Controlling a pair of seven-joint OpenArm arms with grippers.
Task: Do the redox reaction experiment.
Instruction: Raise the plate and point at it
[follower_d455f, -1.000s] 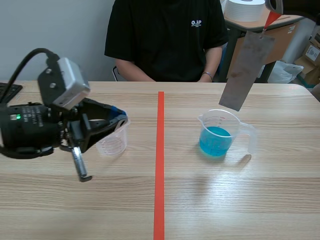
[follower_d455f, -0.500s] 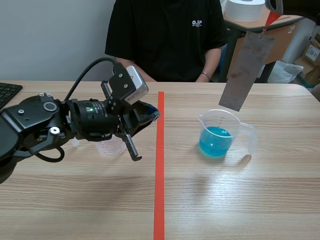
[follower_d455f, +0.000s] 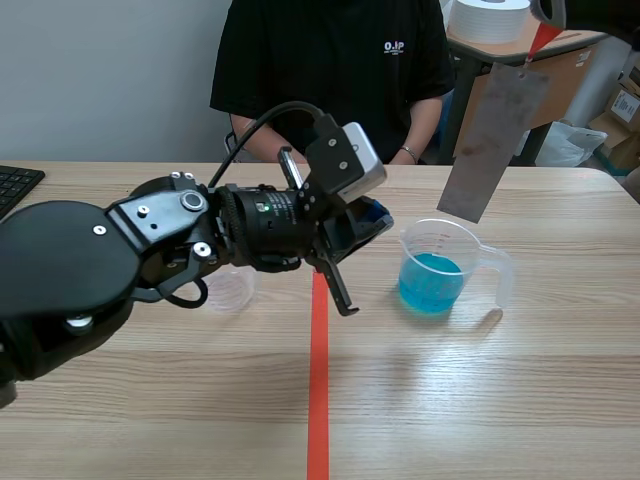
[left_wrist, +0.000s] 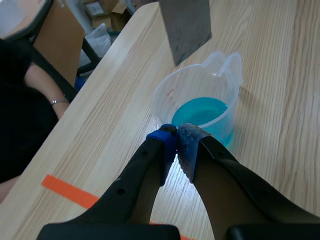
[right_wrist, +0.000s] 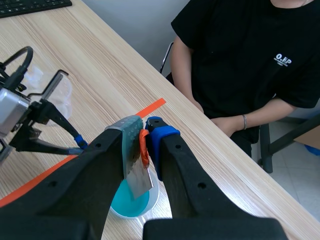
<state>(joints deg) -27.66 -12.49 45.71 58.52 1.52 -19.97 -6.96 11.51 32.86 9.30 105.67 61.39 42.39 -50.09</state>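
On table (follower_d455f: 500, 400), two cups (follower_d455f: 440, 268) (follower_d455f: 226, 292), one strip (follower_d455f: 490, 140) above

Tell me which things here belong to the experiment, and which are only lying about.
For the job: measuring cup of blue liquid, metal plate hanging over it from the shut right gripper, empty clear cup, left gripper, shut on nothing.
Lying about: keyboard, white roll and boxes at the back.

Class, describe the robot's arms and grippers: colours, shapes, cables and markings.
The left arm is black and rounded, with silver screws, a grey camera box and a looping black cable. The left gripper and right gripper have thick black fingers, one blue pad, one grey dotted pad.
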